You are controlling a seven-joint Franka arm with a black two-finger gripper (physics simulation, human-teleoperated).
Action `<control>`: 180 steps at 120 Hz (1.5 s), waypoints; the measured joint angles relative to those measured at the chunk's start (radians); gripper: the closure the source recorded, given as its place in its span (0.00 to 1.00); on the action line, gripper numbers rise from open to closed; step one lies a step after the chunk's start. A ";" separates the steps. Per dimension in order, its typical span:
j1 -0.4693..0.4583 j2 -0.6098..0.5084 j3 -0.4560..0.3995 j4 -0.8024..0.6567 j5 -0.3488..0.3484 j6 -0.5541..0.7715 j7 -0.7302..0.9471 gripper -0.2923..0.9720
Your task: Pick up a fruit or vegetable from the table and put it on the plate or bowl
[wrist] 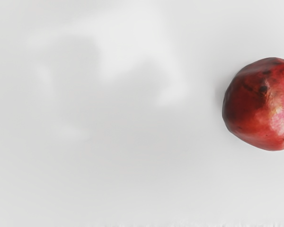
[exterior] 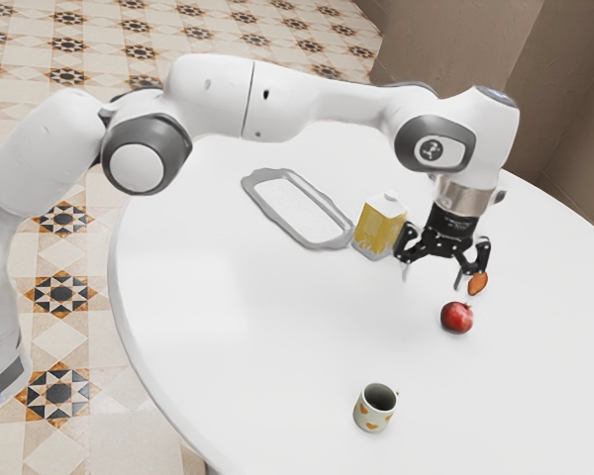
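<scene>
The black two-finger claw (exterior: 441, 265) hangs over the round white desk (exterior: 277, 327) with its fingers spread wide and nothing between them. The round dark-red fruit (exterior: 456, 317) lies on the desk near the claw, below it and a little toward the exterior view's right, untouched. In the wrist view the fruit (wrist: 260, 104) sits off to one side of the hand, not under it. A small orange-red thing (exterior: 478, 284) shows at the tip of one finger; I cannot tell what it is. A yellow carton with a white top (exterior: 379, 226) stands just beside the claw, between it and the flat grey rimmed tray (exterior: 295, 206). A white mug with orange patches (exterior: 375, 407) stands well apart, near the desk's front edge.
</scene>
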 joint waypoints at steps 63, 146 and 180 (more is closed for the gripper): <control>0.067 0.022 0.005 -0.014 -0.002 0.081 0.148 0.23; 0.042 0.106 -0.016 -0.028 -0.007 0.354 0.278 0.23; 0.041 0.097 -0.009 -0.055 -0.008 0.375 0.296 0.23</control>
